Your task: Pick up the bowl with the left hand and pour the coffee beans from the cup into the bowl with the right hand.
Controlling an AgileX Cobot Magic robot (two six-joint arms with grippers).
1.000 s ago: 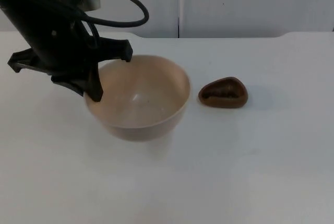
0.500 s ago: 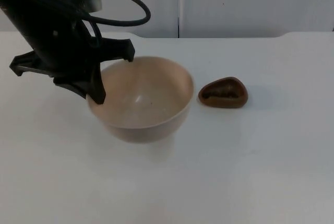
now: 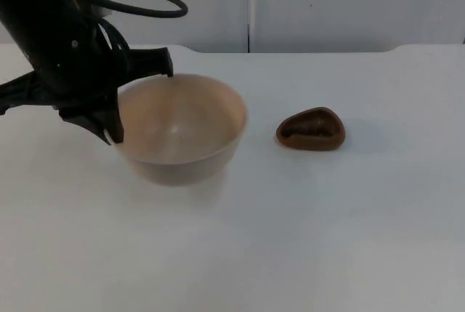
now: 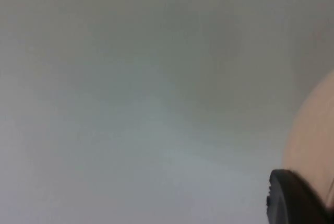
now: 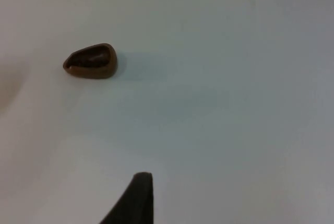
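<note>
A large beige bowl [image 3: 182, 126] sits left of the table's middle, upright and with nothing in it. My left gripper [image 3: 116, 119] is shut on its left rim, one finger [image 3: 112, 132] outside the wall; the same wall [image 4: 313, 130] appears beside a black fingertip [image 4: 292, 198] in the left wrist view. A small brown cup [image 3: 311, 129] stands upright to the right of the bowl, apart from it, with dark coffee beans inside. The cup [image 5: 91, 61] lies far ahead of my right gripper [image 5: 138, 198], which waits above the table.
The white table [image 3: 327, 239] ends at the grey partition wall [image 3: 349, 6] behind. Bare table surface lies in front of and to the right of the cup.
The left gripper has carried the bowl to the left and a little toward the back, widening the gap to the cup. The cup has not moved.
</note>
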